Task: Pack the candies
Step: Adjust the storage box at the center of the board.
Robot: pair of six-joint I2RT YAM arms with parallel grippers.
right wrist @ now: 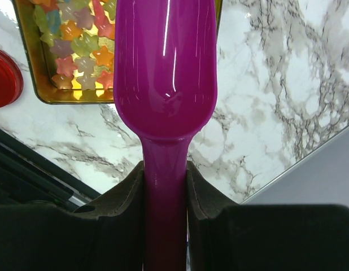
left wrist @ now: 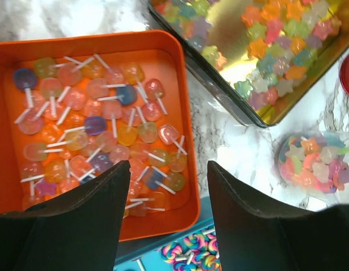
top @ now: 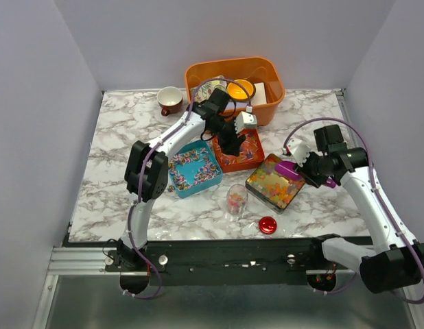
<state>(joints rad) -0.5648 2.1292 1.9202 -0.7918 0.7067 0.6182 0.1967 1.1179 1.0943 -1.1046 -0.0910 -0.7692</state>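
The candies lie in four open containers. Translucent lollipop pieces (left wrist: 95, 113) fill an orange tray (top: 255, 162). Swirl lollipops (left wrist: 191, 251) fill a teal tray (top: 186, 190). Star-shaped jelly pieces (left wrist: 276, 34) fill a gold tin (top: 274, 184). A clear cup (top: 237, 200) in front of the trays holds star-shaped jelly pieces. My left gripper (left wrist: 169, 169) hangs open over the orange tray's near edge, with nothing between its fingers. My right gripper (right wrist: 165, 169) is shut on the handle of the purple scoop (right wrist: 165, 68), whose empty bowl sits over the tin's right end.
A red lid (top: 267, 224) lies on the marble near the front edge. An orange bin (top: 232, 62) with a yellow bowl and boxes stands at the back, and a brown cup (top: 171, 101) sits to its left. Grey walls close in both sides.
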